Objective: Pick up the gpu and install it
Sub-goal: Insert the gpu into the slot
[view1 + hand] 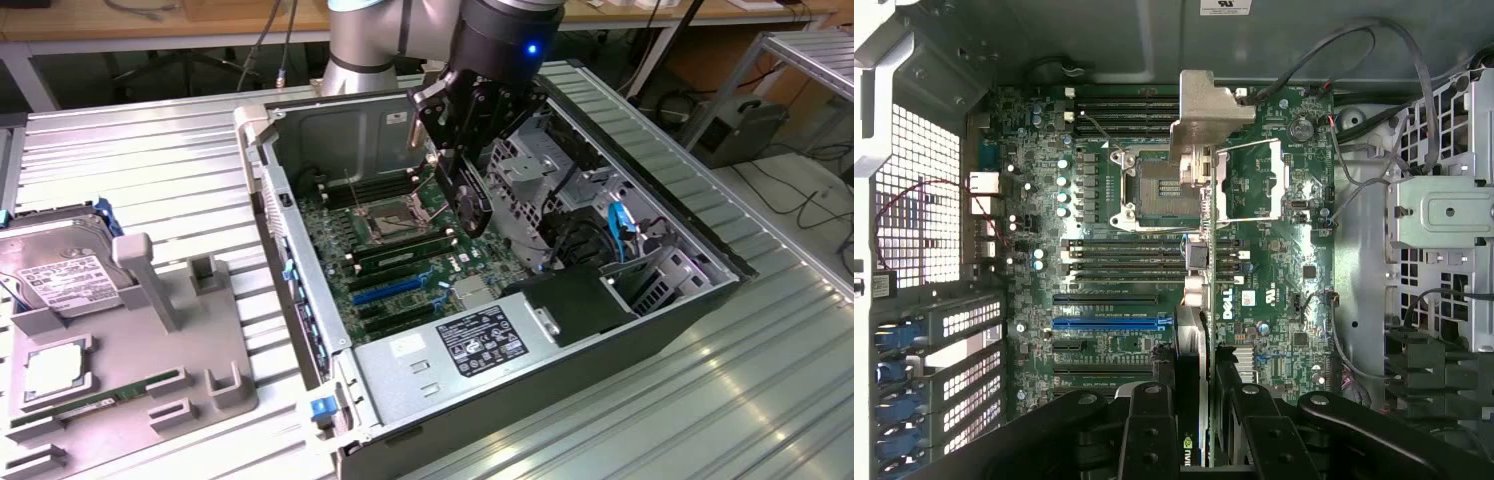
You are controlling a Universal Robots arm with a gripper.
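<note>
The gpu, a thin black card, hangs on edge from my gripper above the motherboard inside the open computer case. In the wrist view the gpu is seen edge-on, with its silver end bracket at the far end over the CPU socket. My gripper is shut on the card, one black finger on each side. The card is clear of the board. The blue expansion slot lies beside the card's line.
The case lies on its side on a ribbed metal table, with drive cages and cables toward the exterior view's right and the power supply in front. A grey fixture tray at the exterior view's left holds a hard drive and a memory stick.
</note>
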